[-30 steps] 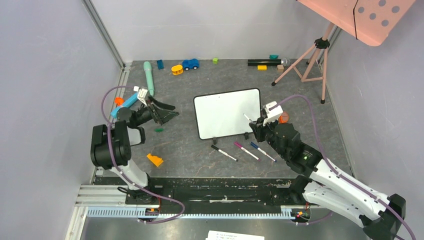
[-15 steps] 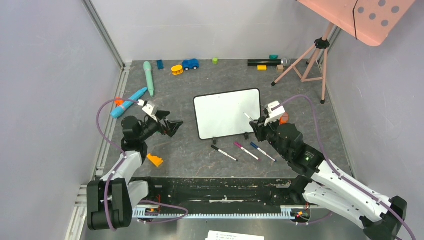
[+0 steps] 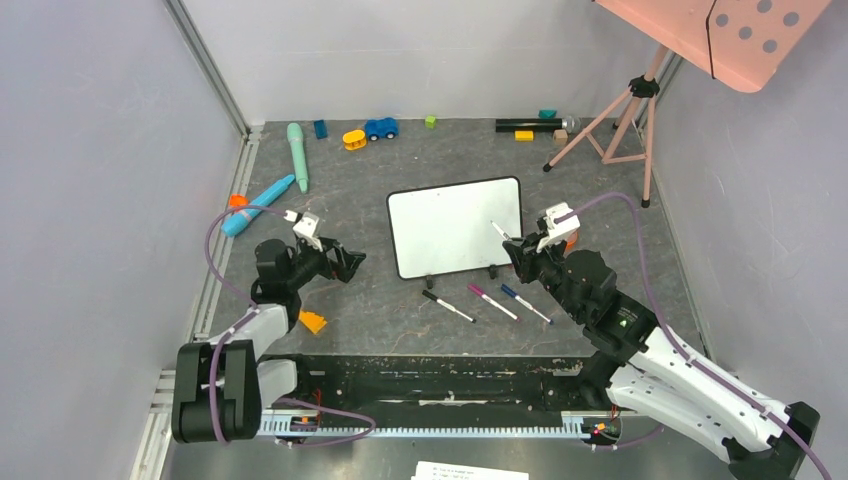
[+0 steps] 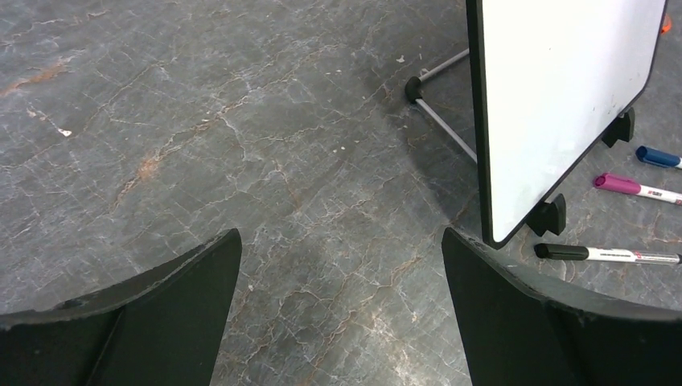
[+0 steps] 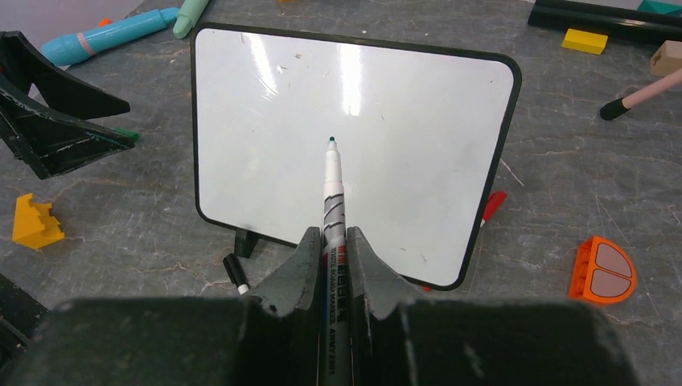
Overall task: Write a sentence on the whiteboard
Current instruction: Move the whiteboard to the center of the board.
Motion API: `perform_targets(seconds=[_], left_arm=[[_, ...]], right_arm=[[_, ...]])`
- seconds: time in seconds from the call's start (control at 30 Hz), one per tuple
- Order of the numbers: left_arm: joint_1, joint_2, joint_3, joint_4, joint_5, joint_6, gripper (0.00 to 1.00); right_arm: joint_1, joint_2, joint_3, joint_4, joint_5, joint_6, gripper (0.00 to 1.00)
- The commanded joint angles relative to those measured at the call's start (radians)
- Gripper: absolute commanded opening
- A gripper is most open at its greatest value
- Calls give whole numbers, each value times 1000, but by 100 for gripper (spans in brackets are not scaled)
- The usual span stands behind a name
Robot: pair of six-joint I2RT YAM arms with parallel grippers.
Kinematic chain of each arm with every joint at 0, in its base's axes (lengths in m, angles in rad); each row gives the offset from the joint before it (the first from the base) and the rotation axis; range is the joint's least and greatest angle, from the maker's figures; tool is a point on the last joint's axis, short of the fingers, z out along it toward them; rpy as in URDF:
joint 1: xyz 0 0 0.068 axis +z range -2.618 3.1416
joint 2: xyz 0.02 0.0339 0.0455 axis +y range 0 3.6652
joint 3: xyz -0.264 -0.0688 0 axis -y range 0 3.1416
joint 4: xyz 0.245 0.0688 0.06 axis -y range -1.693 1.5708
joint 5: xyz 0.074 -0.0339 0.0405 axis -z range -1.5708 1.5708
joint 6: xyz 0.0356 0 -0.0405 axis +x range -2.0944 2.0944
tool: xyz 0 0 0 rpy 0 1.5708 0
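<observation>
Top external: three markers (image 3: 494, 302) lie before whiteboard (image 3: 450, 225).

1. The surface (image 3: 400, 300) is dark grey with a stone look, veined with pale cracks and a few brownish streaks.
2. Plain pale lilac-grey walls enclose it: a left wall (image 3: 100, 150), a back wall (image 3: 420, 50) and a right wall (image 3: 770, 200).
3. A slanting metal post (image 3: 205, 65) runs down to the back left corner.
4. An aluminium track (image 3: 243, 160) follows the left edge; a toothed metal rail (image 3: 450, 425) lies along the near edge.
5. At the back right corner stands a pink-legged tripod (image 3: 643, 88), with a pink dotted panel (image 3: 680, 20) above it.
6. The light is soft and even.
</observation>
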Motion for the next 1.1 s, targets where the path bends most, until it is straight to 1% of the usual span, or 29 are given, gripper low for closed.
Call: perform_targets(seconds=[0.0,0.07,0.1,0.13,0.2,0.27,0.3,0.33,0.43,0.5,0.53,0.6,0.67,0.7,0.77,0.83,0.87,0.9,0.97,1.0,1.03,1.07], left_arm=[[-30,-64,-19,13,-60,74,100],[-56,-100,-34,-7,-134,80,100],[-101,-111,-22,-50,-165,92,100],[-119,-104,-10,-86,-184,97,100],[-147,-54,41,-147,-169,133,100],[-152,-4,92,-223,-161,137,100],[-152,1,98,-232,-175,132,100],[-151,-22,79,-216,-211,113,100],[-152,-189,-60,-51,-361,56,100],[-152,-312,-157,81,-411,44,100],[-154,-353,-185,115,-415,47,100],[-162,-433,-204,107,-431,49,100],[-175,-476,-199,96,-433,55,100],[-188,-490,-191,96,-455,32,100],[-211,-511,-157,67,-497,-82,100],[-222,-514,-121,35,-441,-160,100],[-222,-513,-108,30,-449,-247,100],[-222,-510,-100,43,-450,-367,100],[-222,-510,-118,133,-355,-419,100],[-222,-516,-150,216,-347,-455,100],[-222,-528,-190,290,-373,-511,100],[-222,-544,-239,360,-444,-587,100]], right_arm=[[-3,-14,1,30,2,5,0],[-2,-16,0,31,3,4,0],[-2,-16,1,31,3,3,0],[-2,-15,1,31,3,3,0],[-2,-10,6,27,-2,-1,0],[-2,-10,15,18,-3,-2,0],[-2,-12,17,14,-3,-4,0],[-2,-14,19,13,0,-4,0],[-2,-23,16,9,11,-4,0],[-2,-22,16,9,13,-4,0],[-2,-17,17,8,12,-3,0],[-2,-9,21,4,14,-5,0],[-2,-2,26,0,15,-4,0],[-2,-2,28,0,18,-5,0],[-2,-1,29,0,25,-8,0],[-2,-2,31,-2,34,-12,0],[-2,-2,33,-4,38,-13,0],[-2,-3,35,-7,41,-14,0],[-2,-9,37,-12,43,-14,0],[-2,-11,37,-14,45,-13,0],[-2,-15,38,-17,48,-12,0],[-2,-20,37,-18,49,-11,0]])
